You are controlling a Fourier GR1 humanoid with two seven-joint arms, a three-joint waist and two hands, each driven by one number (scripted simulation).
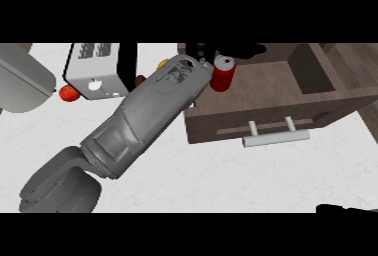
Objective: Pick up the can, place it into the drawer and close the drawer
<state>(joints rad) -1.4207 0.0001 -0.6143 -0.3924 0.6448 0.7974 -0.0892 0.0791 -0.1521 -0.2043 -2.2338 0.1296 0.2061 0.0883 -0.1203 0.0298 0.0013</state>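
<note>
Your left hand (201, 50) is reaching across the bench (221, 175) to the open drawer (258, 107), and the red can (221, 75) stands upright just beside the wrist, over the drawer's back left corner. The hand itself is mostly hidden behind the forearm and the dark band above it, so you cannot tell from here whether the fingers are wrapped round the can or standing apart from it.

Treat the can as a stiff, smooth cylinder with a pale metal top. It will likely be light, and it should not crush or bend, but its round painted wall looks slippery and could roll if it tips. Take it round the middle of the body, fingers on one side and thumb opposite, rather than by the rim.

Before you let go, check that it sits inside the drawer's walls. The pale bar handle (275, 134) on the drawer front is the obvious place to push for closing.

Your right hand (347, 209) shows only as a dark shape at the lower right edge; its fingers cannot be read.
</note>
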